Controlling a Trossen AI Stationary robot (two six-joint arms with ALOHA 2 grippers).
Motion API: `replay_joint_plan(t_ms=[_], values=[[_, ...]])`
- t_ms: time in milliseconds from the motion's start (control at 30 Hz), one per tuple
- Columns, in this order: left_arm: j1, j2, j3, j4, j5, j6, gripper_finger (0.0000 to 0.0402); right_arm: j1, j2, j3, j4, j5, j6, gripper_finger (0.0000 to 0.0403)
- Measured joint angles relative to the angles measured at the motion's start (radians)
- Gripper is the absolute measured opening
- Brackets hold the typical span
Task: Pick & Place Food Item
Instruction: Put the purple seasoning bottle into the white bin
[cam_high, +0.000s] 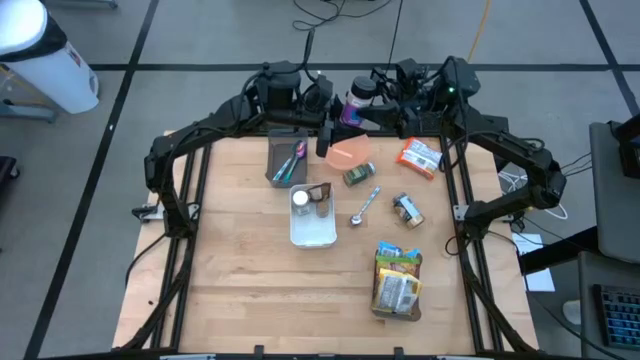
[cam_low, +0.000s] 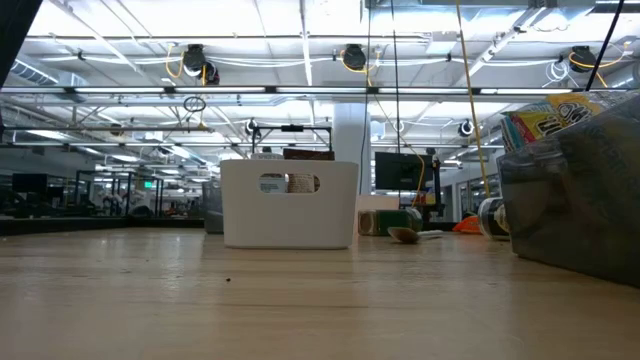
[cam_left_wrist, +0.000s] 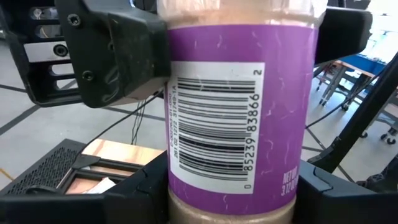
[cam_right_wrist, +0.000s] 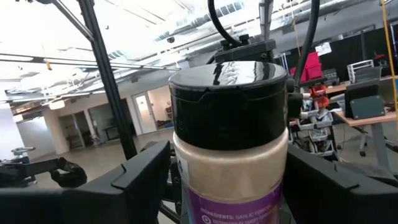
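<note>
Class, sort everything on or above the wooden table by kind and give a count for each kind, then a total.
Spice jar with purple label, held aloft: 1
White bin: 1
Grey tray with toothbrushes: 1
Orange bowl: 1
Spoon: 1
Small cans or jars lying down: 2
Orange snack packet: 1
Snack box: 1
Total: 9

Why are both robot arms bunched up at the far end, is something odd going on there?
Yes: both arms meet above the table's far edge around one purple-labelled jar. The left gripper grips its lower body, while the right gripper brackets it just under the black lid. On the tabletop, nothing looks spilled.
</note>
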Motion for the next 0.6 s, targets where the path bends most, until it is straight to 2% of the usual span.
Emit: replay_joint_plan(t_ms=[200, 367, 600], values=[[0.006, 0.000, 0.000, -0.006, -0.022, 0.006, 0.0209, 0.000, 0.000, 0.000, -0.014, 0.003, -0.016, 0.0254], [0.006, 0.000, 0.000, -0.005, -0.028, 0.019, 0.0199, -0.001, 0.000, 0.000, -0.013, 0.015, -0.051, 0.0251], [0.010, 0.000, 0.000, -0.003, -0.062, 0.025, 0.0199, -0.059, 0.000, 0.000, -0.005, 0.009, -0.055, 0.0251]])
